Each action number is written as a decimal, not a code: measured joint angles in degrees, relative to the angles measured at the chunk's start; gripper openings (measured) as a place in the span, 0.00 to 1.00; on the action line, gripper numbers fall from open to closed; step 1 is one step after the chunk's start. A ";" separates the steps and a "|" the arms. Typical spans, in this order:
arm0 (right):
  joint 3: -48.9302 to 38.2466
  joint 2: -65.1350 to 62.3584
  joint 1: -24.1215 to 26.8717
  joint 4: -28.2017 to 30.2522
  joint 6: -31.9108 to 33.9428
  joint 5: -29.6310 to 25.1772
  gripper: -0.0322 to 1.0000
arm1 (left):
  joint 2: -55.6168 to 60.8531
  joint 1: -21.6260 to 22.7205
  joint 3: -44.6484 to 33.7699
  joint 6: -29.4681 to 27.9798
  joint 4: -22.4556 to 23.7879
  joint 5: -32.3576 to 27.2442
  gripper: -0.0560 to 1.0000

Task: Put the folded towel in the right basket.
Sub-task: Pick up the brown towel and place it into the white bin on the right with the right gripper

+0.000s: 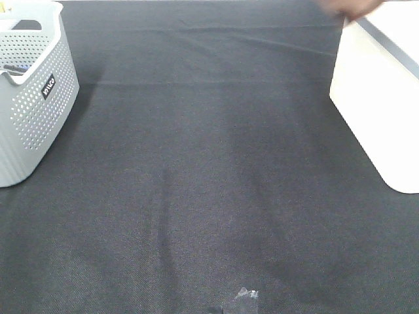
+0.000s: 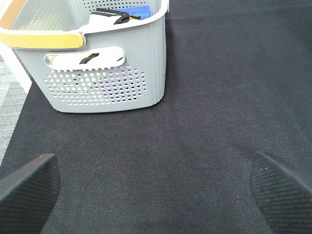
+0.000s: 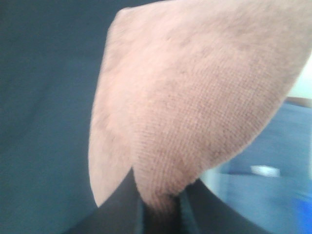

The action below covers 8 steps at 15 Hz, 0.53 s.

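Observation:
The folded towel (image 3: 195, 97) is pinkish-beige and fills most of the right wrist view. My right gripper (image 3: 158, 214) is shut on its lower edge, with the dark fingers (image 3: 122, 204) pinching the cloth. In the exterior high view only a blurred pink bit of the towel (image 1: 353, 6) shows at the top right, above the far end of the white right basket (image 1: 380, 98). My left gripper (image 2: 156, 190) is open and empty over the dark cloth, its fingertips (image 2: 29, 187) spread wide. It is out of the exterior high view.
A grey perforated basket (image 1: 33, 98) stands at the left edge; in the left wrist view it (image 2: 107, 73) holds blue and black items. A dark tablecloth (image 1: 209, 183) covers the table. A small scrap of clear tape (image 1: 245, 301) lies near the front edge.

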<state>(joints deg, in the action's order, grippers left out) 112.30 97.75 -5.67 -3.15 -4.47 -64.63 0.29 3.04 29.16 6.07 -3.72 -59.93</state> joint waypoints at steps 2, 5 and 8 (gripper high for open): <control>0.00 -1.32 7.28 0.69 -0.63 -1.83 0.15 | 0.00 0.00 0.00 0.00 0.00 0.00 0.99; -2.41 3.32 13.92 0.86 -2.23 -2.98 0.15 | 0.00 0.00 0.00 0.00 0.00 0.00 0.99; -3.04 12.78 14.32 0.63 -2.41 -2.81 0.15 | 0.00 0.00 0.00 0.00 0.00 0.00 0.99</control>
<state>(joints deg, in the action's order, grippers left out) 109.26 110.52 8.65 -2.52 -6.88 -67.44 0.29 3.04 29.16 6.07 -3.72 -59.93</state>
